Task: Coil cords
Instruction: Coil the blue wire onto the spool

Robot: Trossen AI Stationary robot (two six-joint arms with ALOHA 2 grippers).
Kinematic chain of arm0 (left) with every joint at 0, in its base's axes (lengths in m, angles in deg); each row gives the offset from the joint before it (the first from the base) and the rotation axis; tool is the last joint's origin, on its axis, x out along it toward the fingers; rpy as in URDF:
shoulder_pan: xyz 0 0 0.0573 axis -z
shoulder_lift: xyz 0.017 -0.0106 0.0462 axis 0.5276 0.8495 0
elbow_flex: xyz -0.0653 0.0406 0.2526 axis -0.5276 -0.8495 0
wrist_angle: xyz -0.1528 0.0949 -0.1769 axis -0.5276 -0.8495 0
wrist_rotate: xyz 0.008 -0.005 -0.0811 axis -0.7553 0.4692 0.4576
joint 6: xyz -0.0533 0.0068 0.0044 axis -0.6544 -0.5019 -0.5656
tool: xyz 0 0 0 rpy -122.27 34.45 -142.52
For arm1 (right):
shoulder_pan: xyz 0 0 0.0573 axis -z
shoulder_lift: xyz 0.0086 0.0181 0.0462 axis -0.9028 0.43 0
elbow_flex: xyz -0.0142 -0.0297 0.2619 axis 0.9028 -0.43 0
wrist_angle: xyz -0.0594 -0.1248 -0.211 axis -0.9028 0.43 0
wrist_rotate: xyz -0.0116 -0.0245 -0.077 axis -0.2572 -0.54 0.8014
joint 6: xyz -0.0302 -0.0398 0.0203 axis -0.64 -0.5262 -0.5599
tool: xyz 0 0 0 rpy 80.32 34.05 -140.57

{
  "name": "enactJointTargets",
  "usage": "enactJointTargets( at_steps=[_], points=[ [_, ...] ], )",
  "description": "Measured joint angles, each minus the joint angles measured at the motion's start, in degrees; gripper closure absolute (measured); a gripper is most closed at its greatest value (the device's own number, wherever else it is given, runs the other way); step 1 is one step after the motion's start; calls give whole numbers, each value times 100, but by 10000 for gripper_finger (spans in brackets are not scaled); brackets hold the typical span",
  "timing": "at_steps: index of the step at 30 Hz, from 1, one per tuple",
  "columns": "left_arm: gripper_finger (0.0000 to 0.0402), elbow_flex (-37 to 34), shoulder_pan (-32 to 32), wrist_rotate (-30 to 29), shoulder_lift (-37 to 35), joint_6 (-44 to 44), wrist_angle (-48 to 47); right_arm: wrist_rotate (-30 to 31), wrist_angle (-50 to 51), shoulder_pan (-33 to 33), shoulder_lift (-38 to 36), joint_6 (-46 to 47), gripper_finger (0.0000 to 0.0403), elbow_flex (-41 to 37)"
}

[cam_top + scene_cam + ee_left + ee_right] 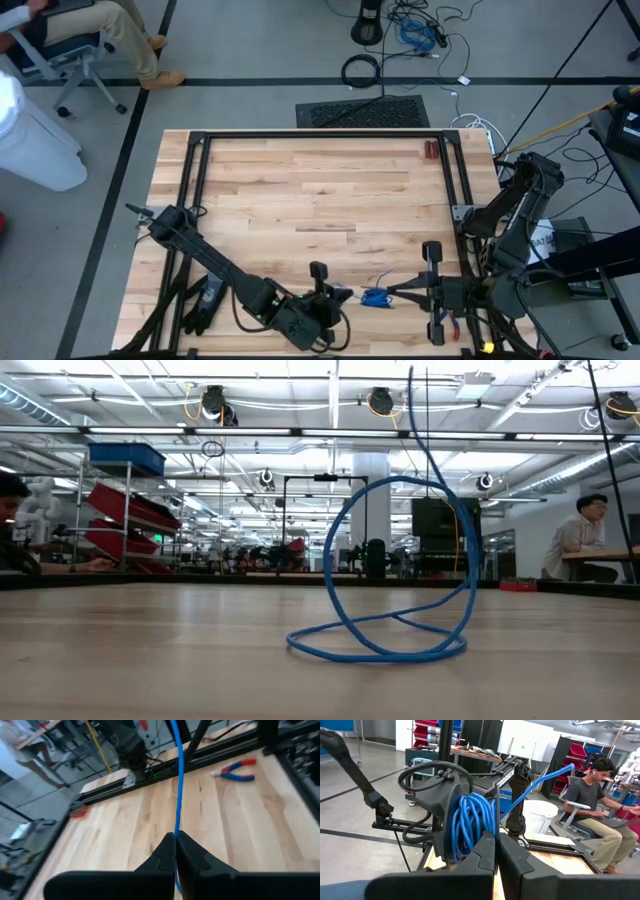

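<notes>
Red-handled pliers (235, 769) on wood table (300, 200), black glove (200, 305) nr edge.

Bright, even overhead light is filling the room, with ceiling fixtures (380, 400) glaring white in the low view. The table (300, 200) is showing only faint, soft shadows. The left wrist view is looking blurred throughout, and the near tabletop in the low view is sitting out of focus.

Both arms reach inward along the near edge; left gripper (176, 845) and right gripper (497, 845) are clamped closed.
</notes>
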Motion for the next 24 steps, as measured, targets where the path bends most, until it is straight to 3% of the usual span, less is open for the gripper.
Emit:
enactJointTargets(
  at_steps=[9, 12, 18, 24],
  points=[
    [399, 4, 288, -860, -225, -2, -591, -140, 497, 5, 0, 275, 402, 0],
    [399, 4, 422, -1007, -389, -52, -682, -193, 694, 42, 0, 295, 402, 0],
    [399, 7, 646, -1310, -669, -293, -937, -898, 1001, 182, 0, 321, 402, 2],
    [400, 7, 865, -1405, -805, -295, -954, -1025, 1431, 360, 30, 380, 403, 2]
  ],
)
